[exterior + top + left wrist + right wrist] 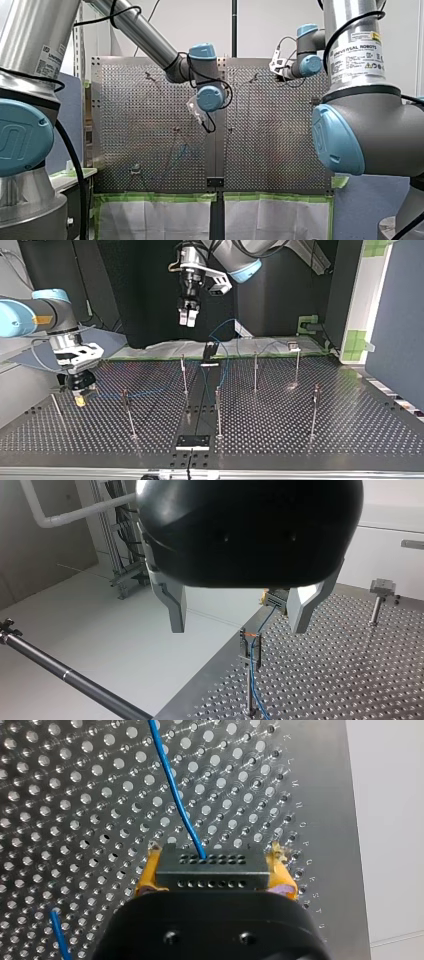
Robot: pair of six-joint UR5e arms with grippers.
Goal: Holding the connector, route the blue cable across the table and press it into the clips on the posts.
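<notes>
My right gripper (214, 879) is shut on the grey connector (212, 869), held between its yellow pads (148, 875). The blue cable (175, 795) leaves the connector over the perforated plate. In the top view my right gripper (79, 398) sits low at the left, and the cable (150, 390) runs from it past a post (128, 412) toward the middle. My left gripper (187, 318) hangs open above the table's far side with nothing between its fingers. In the left wrist view a clip post (248, 650) carrying the cable stands ahead of my left gripper (239, 626).
Several thin posts (255, 371) stand across the perforated table (350, 430). A black bracket (192, 442) lies at the near middle seam. The cable loops up by a black holder (210, 350) at the far edge. Another post (378, 600) stands far off beside the left gripper.
</notes>
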